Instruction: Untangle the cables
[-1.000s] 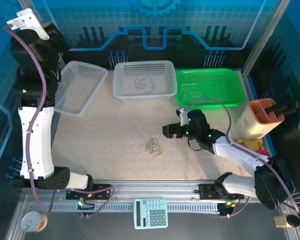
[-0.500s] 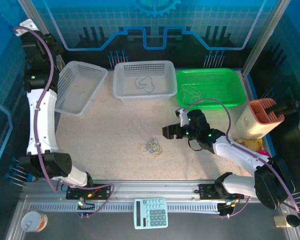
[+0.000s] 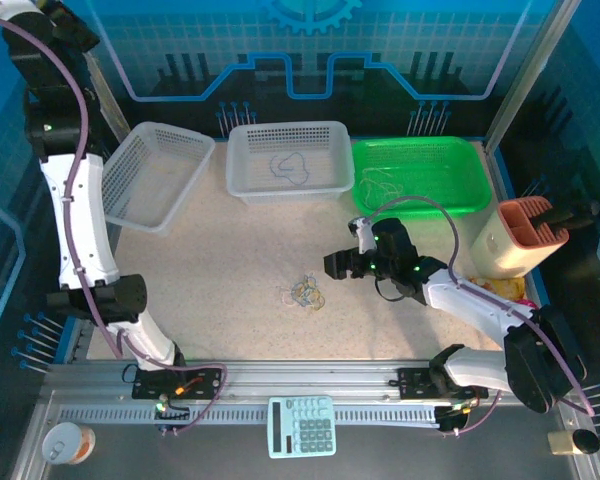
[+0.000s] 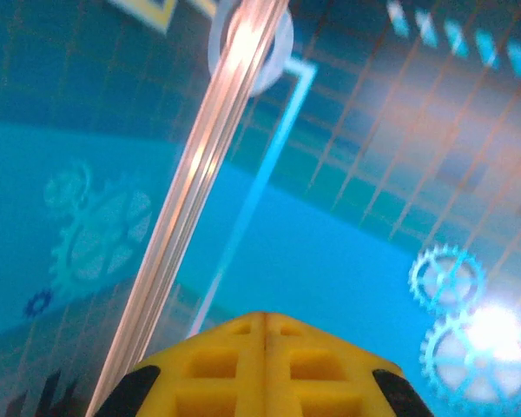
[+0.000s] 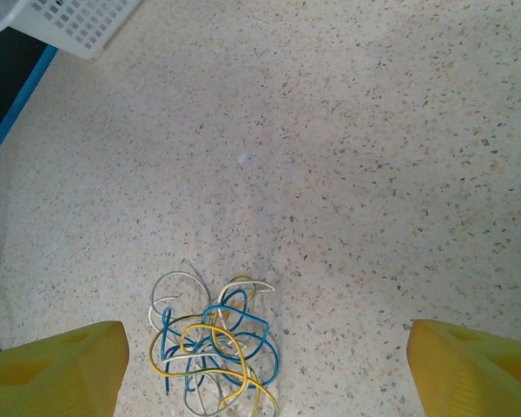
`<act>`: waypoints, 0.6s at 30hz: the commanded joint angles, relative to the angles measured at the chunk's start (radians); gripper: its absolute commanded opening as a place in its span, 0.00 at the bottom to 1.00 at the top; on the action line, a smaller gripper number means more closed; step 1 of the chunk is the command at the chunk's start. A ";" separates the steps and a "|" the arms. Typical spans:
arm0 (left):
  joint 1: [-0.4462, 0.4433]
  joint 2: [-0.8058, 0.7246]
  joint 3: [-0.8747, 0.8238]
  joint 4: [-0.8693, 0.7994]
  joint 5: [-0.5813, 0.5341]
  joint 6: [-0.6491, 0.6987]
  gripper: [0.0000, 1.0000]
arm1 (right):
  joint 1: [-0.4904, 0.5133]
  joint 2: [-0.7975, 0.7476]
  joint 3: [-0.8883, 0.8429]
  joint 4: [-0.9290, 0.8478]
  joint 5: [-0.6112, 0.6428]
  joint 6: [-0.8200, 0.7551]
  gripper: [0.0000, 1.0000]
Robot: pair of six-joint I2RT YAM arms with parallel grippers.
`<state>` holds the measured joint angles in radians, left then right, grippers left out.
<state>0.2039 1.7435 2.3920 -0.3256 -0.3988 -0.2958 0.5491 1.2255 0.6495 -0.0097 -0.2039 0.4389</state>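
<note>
swung higher into the far left corner than half a second back, with the left gripper (image 4: pixel 265 326) closed, yellow fingers (image 4: pixel 217 360) pressed together at a seam, facing the blue wall panel (image 4: pixel 347 261). hardly moved on the other side: right gripper (image 5: pixel 265 347) spread wide, hovering low over the speckled table (image 5: pixel 373 130), just beside the cables (image 5: pixel 213 347), a blue, yellow and white tangle lying where it did before, well short of the white basket (image 3: pixel 332 135).

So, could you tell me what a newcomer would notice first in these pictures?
The small tangle of cables mid-table, blue, yellow and white, with the open right gripper just to its right. Next, the bright green basket at the far right, and the left arm standing tall at the left edge.
</note>
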 commanded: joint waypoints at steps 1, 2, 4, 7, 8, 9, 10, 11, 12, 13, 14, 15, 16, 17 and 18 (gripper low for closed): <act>0.009 0.064 0.058 0.040 -0.097 0.011 0.00 | -0.006 0.002 0.019 0.010 -0.026 -0.020 0.84; 0.009 0.071 0.057 0.053 -0.109 0.029 0.00 | -0.007 0.001 0.016 0.012 -0.028 -0.020 0.84; 0.009 0.088 0.057 0.069 -0.121 0.071 0.00 | -0.008 -0.006 0.009 0.013 -0.028 -0.021 0.84; 0.008 0.093 0.023 0.063 -0.121 0.105 0.00 | -0.014 -0.021 -0.001 0.013 -0.033 -0.023 0.84; 0.007 0.085 -0.007 0.069 -0.121 0.110 0.00 | -0.017 -0.025 -0.003 0.011 -0.035 -0.023 0.84; 0.006 0.072 -0.059 0.085 -0.121 0.116 0.00 | -0.020 -0.031 -0.006 0.010 -0.038 -0.025 0.84; 0.006 0.053 -0.116 0.111 -0.121 0.119 0.00 | -0.022 -0.037 -0.009 0.008 -0.043 -0.024 0.84; 0.005 0.035 -0.189 0.133 -0.125 0.119 0.00 | -0.025 -0.044 -0.010 0.006 -0.044 -0.023 0.84; 0.005 0.012 -0.267 0.161 -0.128 0.125 0.00 | -0.026 -0.052 -0.013 0.003 -0.047 -0.023 0.84; 0.006 -0.011 -0.350 0.195 -0.125 0.132 0.00 | -0.027 -0.063 -0.015 -0.002 -0.049 -0.022 0.84; 0.006 -0.025 -0.413 0.208 -0.125 0.139 0.00 | -0.027 -0.074 -0.017 -0.007 -0.049 -0.022 0.84; 0.006 -0.037 -0.480 0.210 -0.126 0.138 0.00 | -0.029 -0.087 -0.019 -0.014 -0.049 -0.022 0.84; 0.006 -0.047 -0.543 0.210 -0.125 0.138 0.00 | -0.028 -0.102 -0.020 -0.021 -0.049 -0.020 0.84; 0.006 -0.055 -0.597 0.211 -0.118 0.131 0.00 | -0.028 -0.114 -0.022 -0.030 -0.049 -0.022 0.84; 0.006 -0.062 -0.655 0.212 -0.108 0.126 0.00 | -0.029 -0.129 -0.022 -0.041 -0.048 -0.023 0.84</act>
<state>0.2039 1.7267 1.8305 -0.1631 -0.5011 -0.1837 0.5289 1.1412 0.6392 -0.0162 -0.2317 0.4316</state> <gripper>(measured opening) 0.056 0.845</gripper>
